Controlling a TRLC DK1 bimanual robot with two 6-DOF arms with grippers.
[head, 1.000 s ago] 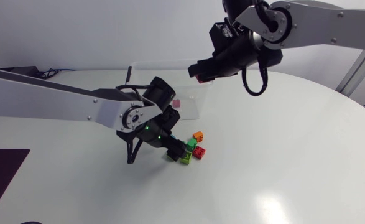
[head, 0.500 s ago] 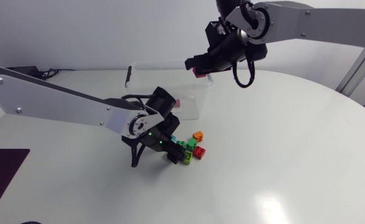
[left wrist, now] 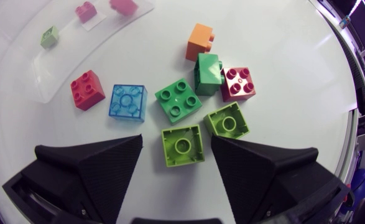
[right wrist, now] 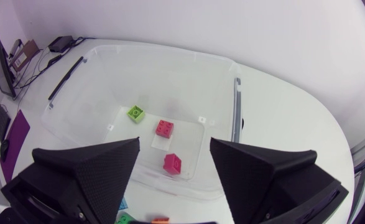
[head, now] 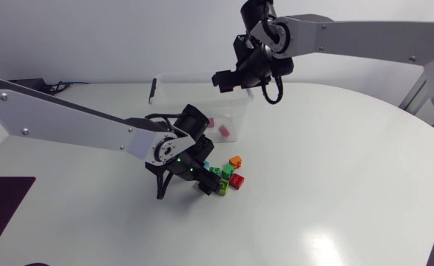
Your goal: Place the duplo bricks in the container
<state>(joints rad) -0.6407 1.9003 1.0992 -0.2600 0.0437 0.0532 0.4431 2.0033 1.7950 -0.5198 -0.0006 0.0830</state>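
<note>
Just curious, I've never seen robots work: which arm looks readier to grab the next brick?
Left. Its open left gripper hangs over the loose bricks, with one lime brick between its fingers. The right gripper is open and empty above the container.

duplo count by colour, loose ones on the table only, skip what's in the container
orange brick: 1
red bricks: 2
green bricks: 2
lime bricks: 2
blue brick: 1
Total loose: 8
</note>
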